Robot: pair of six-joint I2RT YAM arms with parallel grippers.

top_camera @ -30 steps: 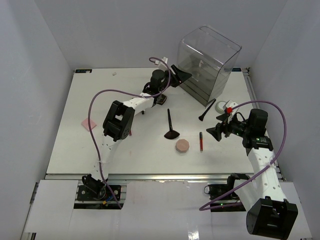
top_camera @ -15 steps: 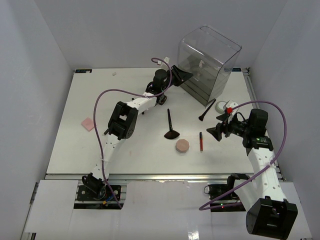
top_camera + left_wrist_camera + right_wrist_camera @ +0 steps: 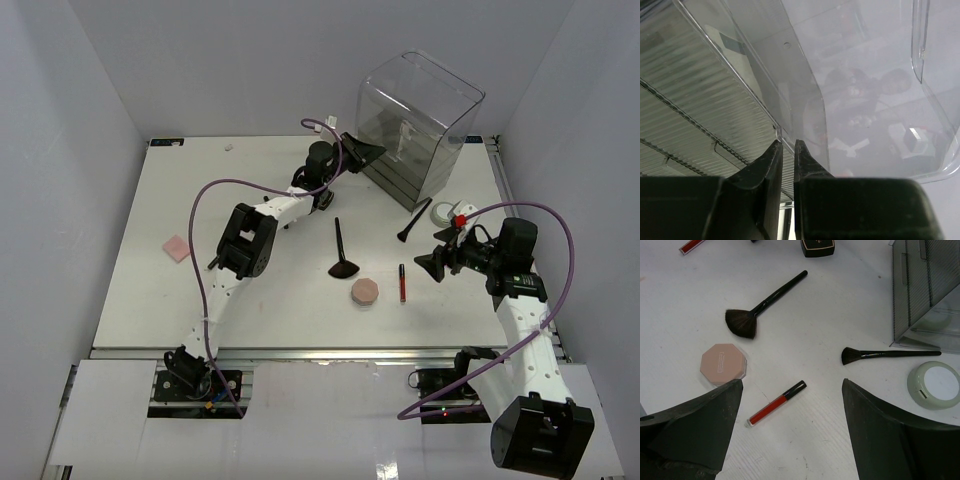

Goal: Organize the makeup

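My left gripper [image 3: 365, 150] is at the front of the clear drawer box [image 3: 420, 120]. In the left wrist view its jaws are shut on a thin clear plastic edge [image 3: 781, 134] of the box. My right gripper [image 3: 432, 263] hangs open over the table, with a red tube [image 3: 776, 403] with a black cap lying below the gap between its fingers. The makeup lies loose: a fan brush [image 3: 342, 256], a pink octagonal puff [image 3: 366, 291], the red tube [image 3: 403, 283], a small brush [image 3: 414, 221], and a black compact [image 3: 817, 247].
A round pale-green compact [image 3: 445, 213] lies by the box's near corner. A pink square [image 3: 176, 247] lies far left on the table. A second red tube [image 3: 692, 245] shows at the top edge of the right wrist view. White walls enclose the table.
The left arm has stayed at the box and its jaws have closed on the clear edge. The right arm and the loose makeup have not moved.
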